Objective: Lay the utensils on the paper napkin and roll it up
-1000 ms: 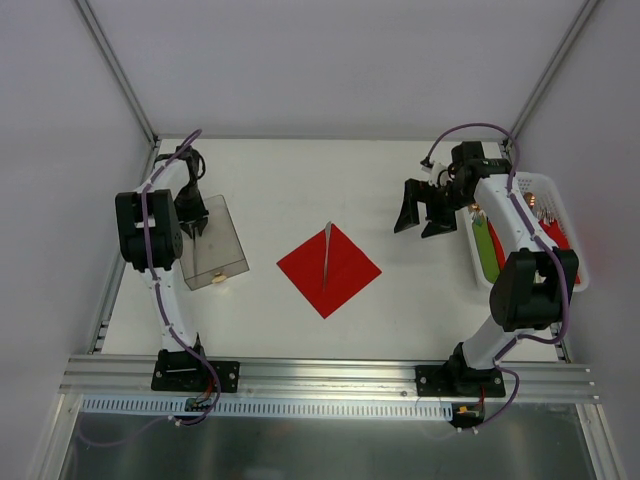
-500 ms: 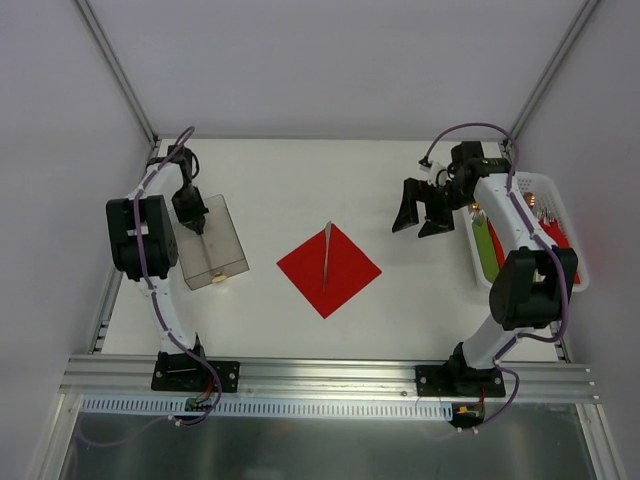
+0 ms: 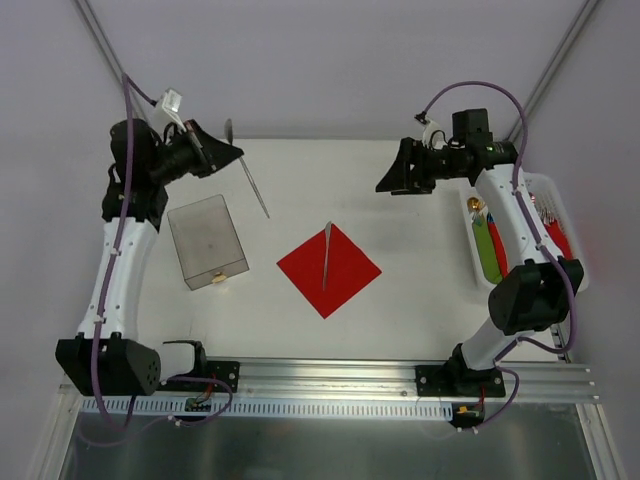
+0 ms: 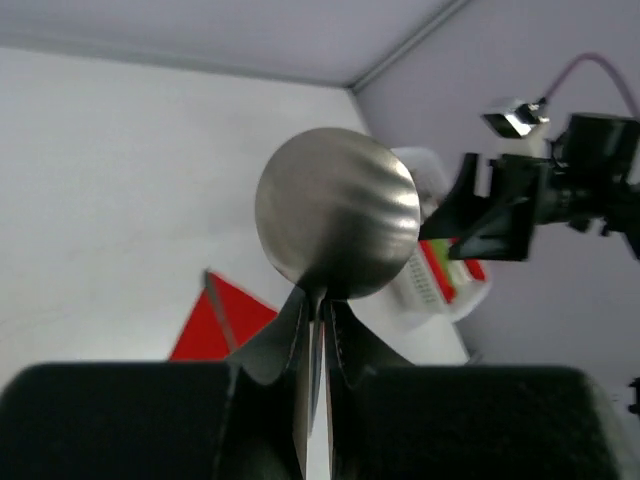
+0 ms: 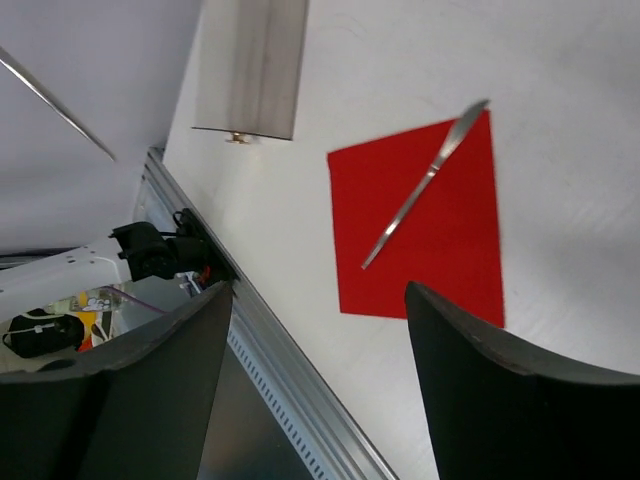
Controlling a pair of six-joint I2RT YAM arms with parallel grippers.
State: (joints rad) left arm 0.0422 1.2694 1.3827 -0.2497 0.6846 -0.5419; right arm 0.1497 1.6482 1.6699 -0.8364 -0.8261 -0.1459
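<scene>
L hand [image 3: 226,150] clamped tight on spoon [image 3: 250,182], just hauled up out of clear box [image 3: 207,240], bowl up, handle slanting over counter [image 3: 330,170]. R hand [image 5: 318,300] risen too, spread wide, empty. Knife [image 3: 326,255] lies on red napkin [image 3: 350,272]. Spoon prob. joins it next.

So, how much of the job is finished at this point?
Done: a knife lies on the red napkin. In hand: the left gripper is shut on a spoon, held up off to the side of the napkin. The right gripper is open and empty. Left: put the spoon on the napkin, then roll it up; it lies flat now.
</scene>
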